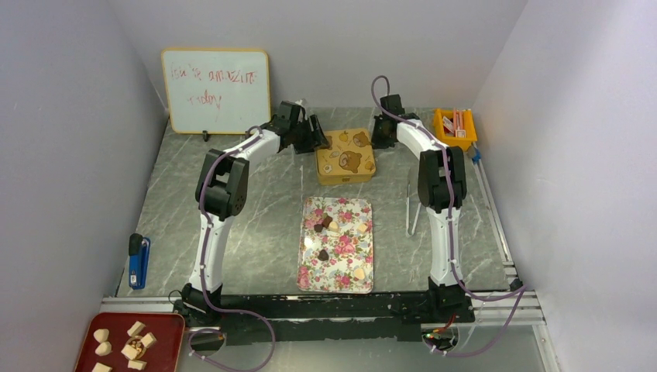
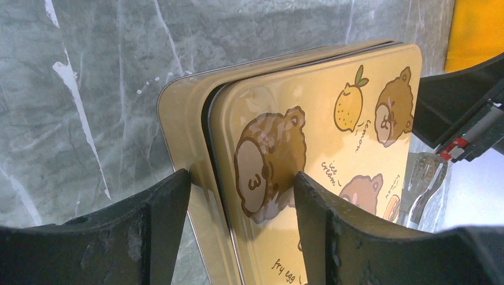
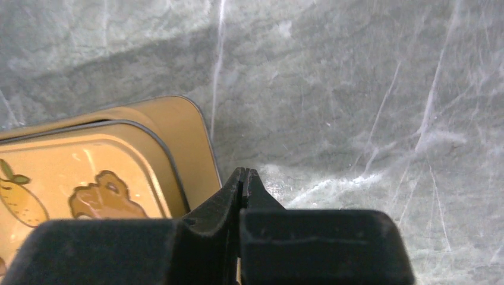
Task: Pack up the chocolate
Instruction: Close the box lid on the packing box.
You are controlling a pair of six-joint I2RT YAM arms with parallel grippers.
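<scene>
**ITEM: Chocolate, loose on tray; tin not yet opened**

**Chocolate** [image 1: 323,254]: small dark, tan and cream pieces scattered on the floral tray [image 1: 341,271] at the middle of the worktop [image 1: 256,225]. No piece is in either tool. Whether any is already inside the tin cannot be seen.

**Tin** [image 1: 345,156]: yellow, printed with bears and a lemon. It stands just beyond the tray, between the two tools. The lid [image 2: 309,95] is on, and in the left wrist view it sits a little offset from the base along one edge. Judged: the tin has to be opened before anything can be packed, which would explain both arms being at the tin and not at the tray.

**Left tool** [image 2: 241,178]: the jaws are wide apart and straddle the tin's left edge, with one finger against the base wall and the other over the printed lid. Whether they pinch or only bracket it cannot be told. Its likely purpose is to catch the lid's rim.

**Right tool** [image 3: 244,178]: closed tight and holding nothing. Its tip is low, just beside the tin's right side. Judged: it braces the tin against sliding.

**Periphery**: whiteboard [image 1: 216,91], orange bin [image 1: 455,128] and red tray [image 1: 166,325] of pale blocks, all well apart from the work.
</scene>
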